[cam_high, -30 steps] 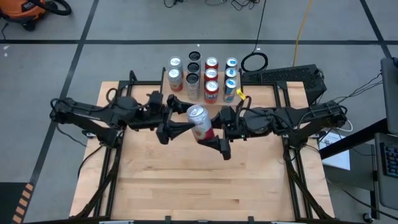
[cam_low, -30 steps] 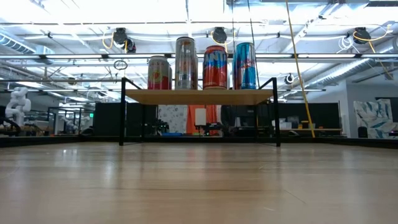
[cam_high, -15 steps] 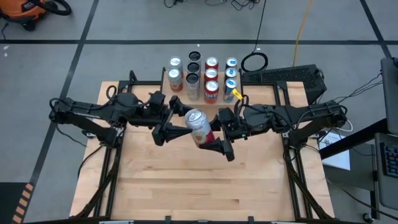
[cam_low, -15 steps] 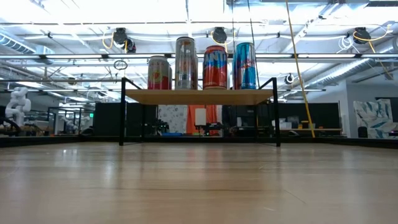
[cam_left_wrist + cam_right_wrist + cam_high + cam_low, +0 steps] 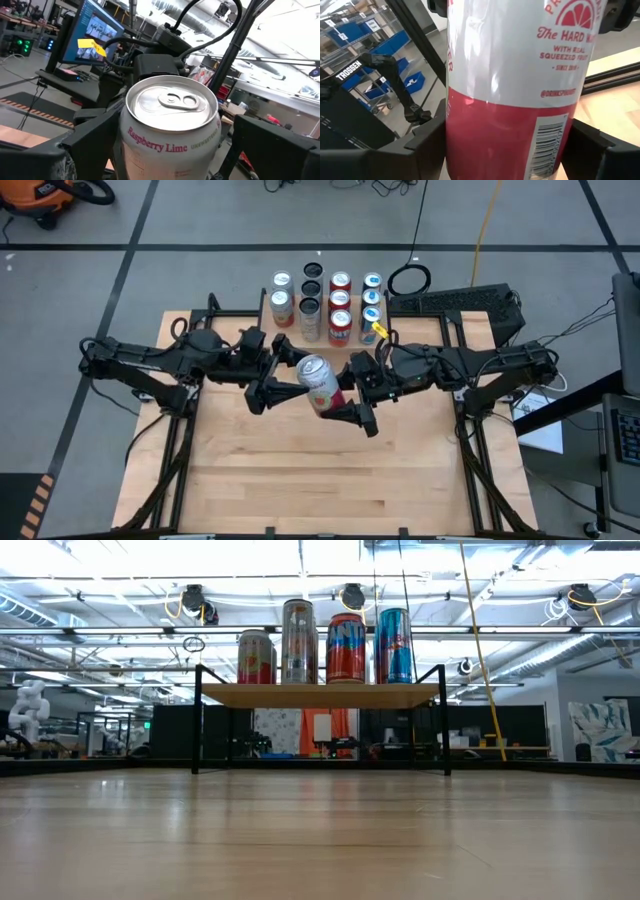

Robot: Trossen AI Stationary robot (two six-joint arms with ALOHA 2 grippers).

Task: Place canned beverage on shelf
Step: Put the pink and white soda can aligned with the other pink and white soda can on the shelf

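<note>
Above the wooden table (image 5: 300,480) the right gripper (image 5: 340,395) grips the can (image 5: 318,377) — left gripper (image 5: 275,380) wide open beside it. Shelf (image 5: 325,305) already holds cans; this one is not placed yet.

Two matte black jointed arms, black cables looped along links, blocky wedge-shaped end effector fingers (image 5: 268,393), yellow tag (image 5: 379,330) on right arm

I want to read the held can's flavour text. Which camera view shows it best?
The left wrist view: the can is in the lower middle of the frame, lid up, "Raspberry Lime" legible. The right wrist view shows its red lower body and barcode between the right tool's fingers. The high view shows it small; the low view misses it.
</note>
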